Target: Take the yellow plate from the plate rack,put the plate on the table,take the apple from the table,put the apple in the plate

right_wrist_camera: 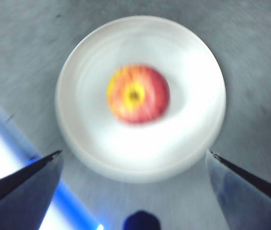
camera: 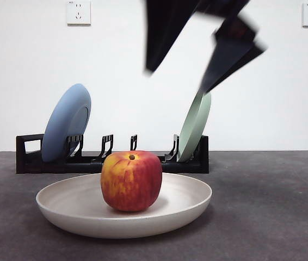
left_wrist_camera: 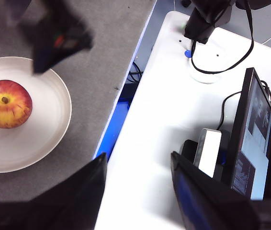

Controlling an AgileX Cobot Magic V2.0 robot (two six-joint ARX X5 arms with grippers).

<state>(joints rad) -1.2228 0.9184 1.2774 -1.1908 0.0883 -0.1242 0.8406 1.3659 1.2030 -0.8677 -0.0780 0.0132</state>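
The red apple (camera: pixel 131 180) sits in the middle of the cream yellow plate (camera: pixel 78 209), which lies flat on the dark grey table (camera: pixel 273 206) in front of the black plate rack (camera: pixel 29 155). My right gripper (camera: pixel 178 80) hangs blurred high above the plate, open and empty. In the right wrist view its jaws (right_wrist_camera: pixel 135 153) stand wide apart, looking down on the apple (right_wrist_camera: pixel 138 94) in the plate (right_wrist_camera: pixel 188 72). My left gripper (left_wrist_camera: pixel 138 158) is open and empty off the table's side. From there I see the apple (left_wrist_camera: pixel 6 103), the plate (left_wrist_camera: pixel 44 134) and the other gripper (left_wrist_camera: pixel 54 40).
A blue plate (camera: pixel 67 122) stands in the rack's left end and a pale green plate (camera: pixel 195 125) in its right end. Beside the table's edge is a white desk (left_wrist_camera: pixel 154 110) with a monitor (left_wrist_camera: pixel 255 134) and cables.
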